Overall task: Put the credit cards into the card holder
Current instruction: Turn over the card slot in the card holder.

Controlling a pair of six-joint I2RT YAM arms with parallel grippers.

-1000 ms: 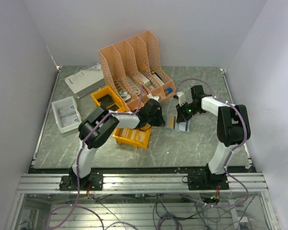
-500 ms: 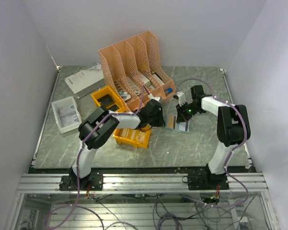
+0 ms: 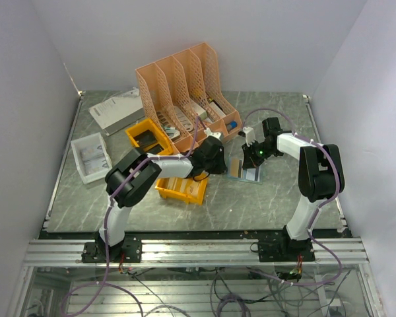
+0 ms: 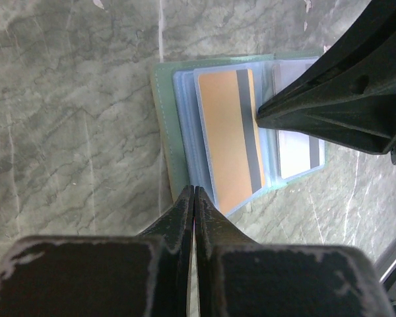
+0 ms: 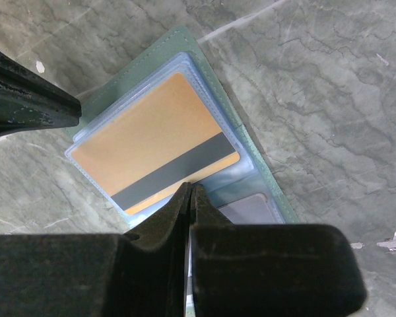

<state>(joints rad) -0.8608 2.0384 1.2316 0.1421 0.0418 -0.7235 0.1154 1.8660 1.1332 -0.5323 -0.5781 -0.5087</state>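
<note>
Currently the card holder (image 4: pixel 160 112) lies open on the counter (image 4: pixel 66 132), a tan card (image 4: pixel 224 132) in one clear sleeve and a pale card (image 4: pixel 294 150) in the next. The left end effector (image 4: pixel 194 193) and right end effector (image 5: pixel 190 191) are both fully closed, gripping nothing, tips at the holder's sleeves.

Seen from above, an open card holder (image 4: pixel 164 112) lies on the bench (image 3: pixel 251 205). One credit card (image 4: pixel 224 132) sits in it, with a second card (image 4: pixel 294 148) at its 3 o'clock. The left gripper (image 4: pixel 194 190) stands at the holder's 9 o'clock and the right gripper (image 5: pixel 190 188) at 12. A file rack (image 3: pixel 185 86) sits at 11 o'clock and a bin (image 3: pixel 181 190) at 8.
</note>
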